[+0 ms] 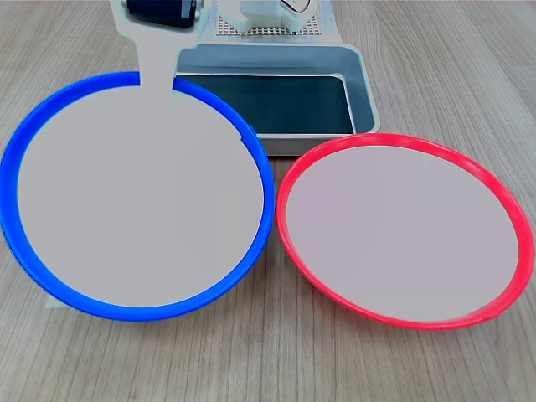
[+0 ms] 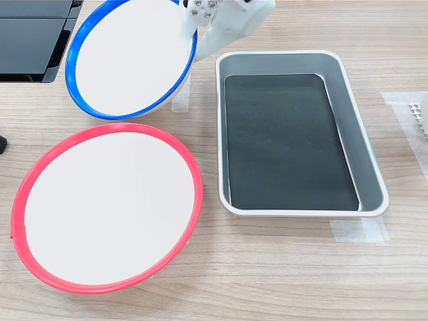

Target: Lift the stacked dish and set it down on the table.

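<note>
Gripping the far edge of the blue-rimmed plate [image 1: 138, 197], the gripper [image 1: 156, 79] has one flat white finger lying over the rim where the blue line is interrupted, in the first exterior view; the other finger is hidden behind the plate, so the clamp is read from the way the plate hangs. In the second exterior view the same plate [image 2: 127, 57] sits tilted at the upper left, its rim nearest the gripper [image 2: 195, 33] raised and its lower edge close to the desk [image 2: 281, 267], whether touching it or just clear of it cannot be told. Beside it lies the red-rimmed plate [image 1: 402, 230], flat on the desk, its rim very near the blue one in both exterior views; the blue rim seems to overlap the red slightly in the first exterior view, but contact is unclear. A grey metal tray [image 2: 364, 147] with a dark mat [image 2: 287, 140] inside stands on the second exterior view's right, just beside both plates. Pale tape strips [image 2: 358, 231] mark the wood-grain desk near the tray's corner.
</note>
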Controlling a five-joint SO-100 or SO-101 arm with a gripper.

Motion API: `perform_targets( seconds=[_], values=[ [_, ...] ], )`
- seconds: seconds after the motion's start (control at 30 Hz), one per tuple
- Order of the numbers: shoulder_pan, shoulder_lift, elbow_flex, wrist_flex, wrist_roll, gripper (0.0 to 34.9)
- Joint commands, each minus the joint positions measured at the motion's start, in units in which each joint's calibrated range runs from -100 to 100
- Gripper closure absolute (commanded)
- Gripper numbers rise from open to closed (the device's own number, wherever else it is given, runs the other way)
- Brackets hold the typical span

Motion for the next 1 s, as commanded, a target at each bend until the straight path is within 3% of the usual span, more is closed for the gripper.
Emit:
perform_targets(
  seconds=[0.0,0.6,0.67,0.83,0.97],
  values=[
    [0.03,2.35,-2.06,-2.64,0.15,34.9],
    [-1.10,9.00,-1.69,-9.66,0.49,34.6],
    [-0.54,9.34,-1.42,-9.74,0.93,29.4],
    [0.12,6.52,0.49,-8.17,1.81,27.6],
    [0.31,0.90,2.04,-2.15,2.20,25.6]
  ],
)
